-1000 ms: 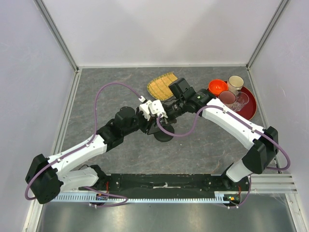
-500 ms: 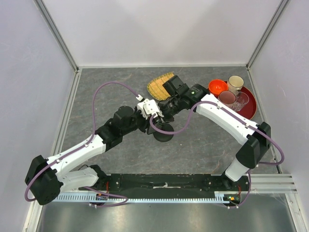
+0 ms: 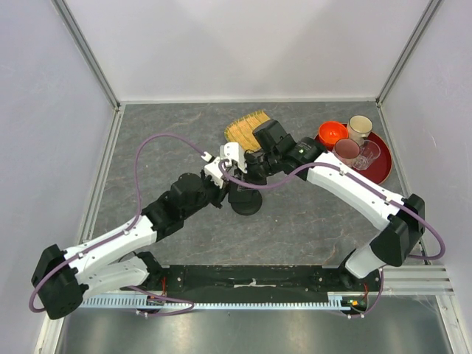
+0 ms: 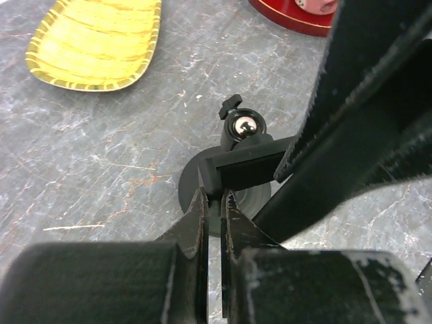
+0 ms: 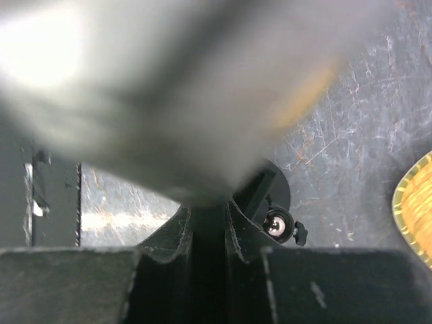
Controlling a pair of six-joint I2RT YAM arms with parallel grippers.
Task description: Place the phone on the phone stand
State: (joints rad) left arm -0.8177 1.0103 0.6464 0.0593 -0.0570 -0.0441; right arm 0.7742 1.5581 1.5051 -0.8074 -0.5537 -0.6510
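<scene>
The phone stand stands mid-table: black disc base, ball joint, short rest. My left gripper reaches it from the left, its jaws closed to a narrow slit on the rest's lower left edge. My right gripper comes from the right, shut on the phone, a black slab held edge-on just above the stand. In the left wrist view the phone slants down toward the rest. The stand's ball joint shows just right of the right fingers.
A bamboo tray lies behind the grippers. At the back right a red tray holds a beige mug, a pink cup and a glass; an orange bowl sits on it too. Purple cables loop over both arms.
My left arm has drawn back slightly while its gripper stays at the stand. My right gripper stayed over the stand with the phone.
</scene>
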